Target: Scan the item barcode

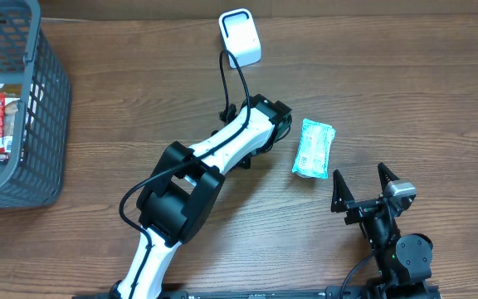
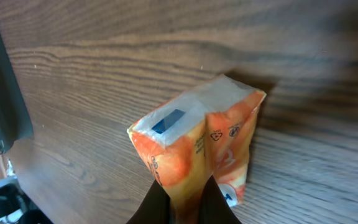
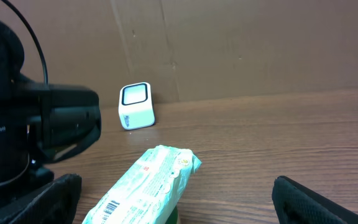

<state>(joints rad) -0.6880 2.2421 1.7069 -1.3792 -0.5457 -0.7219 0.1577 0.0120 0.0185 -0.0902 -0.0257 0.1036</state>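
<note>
The mesh basket (image 1: 46, 100) stands at the 9 o'clock edge of the wooden table (image 1: 405, 75) in the overhead view, with several wrapped goods inside. The scanner (image 1: 241, 37), a white unit, sits at 12 o'clock. The left arm reaches toward the table centre, and its wrist housing hides the fingers from above. In the left wrist view the left gripper (image 2: 188, 208) is clamped tight on the lower seam of the orange packet (image 2: 197, 143), which is judged to be the item for scanning. The packet stands up from the fingers over the table. Its pale upper end carries a blue patch, and no barcode can be made out on the faces shown. Treat this packet as light, soft and crinkly, with a slick film skin. It can fold or twist in the grip, so hold it at the flat sealed edge and keep the printed faces clear. At 3 o'clock from the left wrist, a mint packet (image 1: 314, 148) lies flat on the table, and the right wrist view shows a barcode near its close end. At 5 o'clock the right gripper (image 1: 362, 181) stands with its fingers spread wide, holding nothing, just short of the mint packet.
</note>
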